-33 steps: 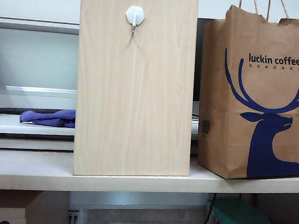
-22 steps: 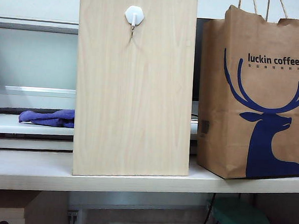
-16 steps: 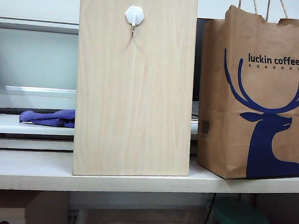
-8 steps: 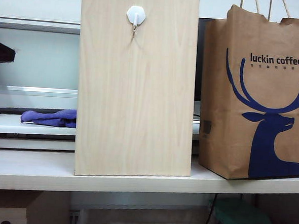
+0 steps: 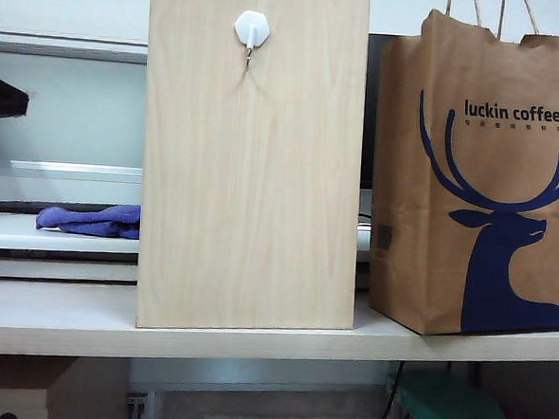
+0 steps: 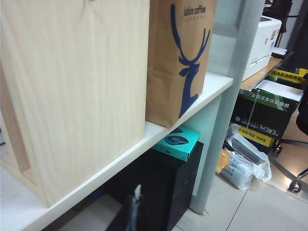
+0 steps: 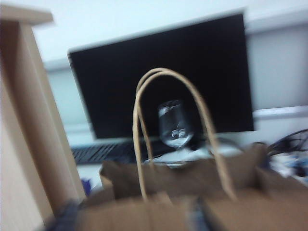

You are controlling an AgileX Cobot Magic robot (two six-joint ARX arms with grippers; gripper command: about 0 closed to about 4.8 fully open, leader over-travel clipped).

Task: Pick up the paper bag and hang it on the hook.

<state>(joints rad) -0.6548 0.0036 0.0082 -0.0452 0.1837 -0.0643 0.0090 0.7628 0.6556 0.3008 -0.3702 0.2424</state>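
The brown paper bag (image 5: 480,184) with its blue deer stands upright on the shelf at the right, its twisted handles (image 7: 163,77) standing up. The white hook (image 5: 252,29) sits high on the upright wood-grain board (image 5: 253,170), to the left of the bag. In the blurred right wrist view my right gripper (image 7: 130,216) is open, level with the bag's top edge, the handles just beyond it. My left gripper (image 6: 134,211) is shut and empty, raised above shelf height at the left, away from the bag (image 6: 180,57). A dark part of the left arm (image 5: 2,96) shows at the left edge.
The shelf (image 5: 158,340) carries the board and the bag. A purple cloth (image 5: 89,220) lies behind the board on the left. A black monitor (image 7: 163,72) stands behind the bag. Under the shelf sit a teal box (image 6: 177,142) and a black cabinet (image 6: 159,192).
A dark part of the left arm has come into the exterior view at the left edge. The bag, board and hook have not moved.
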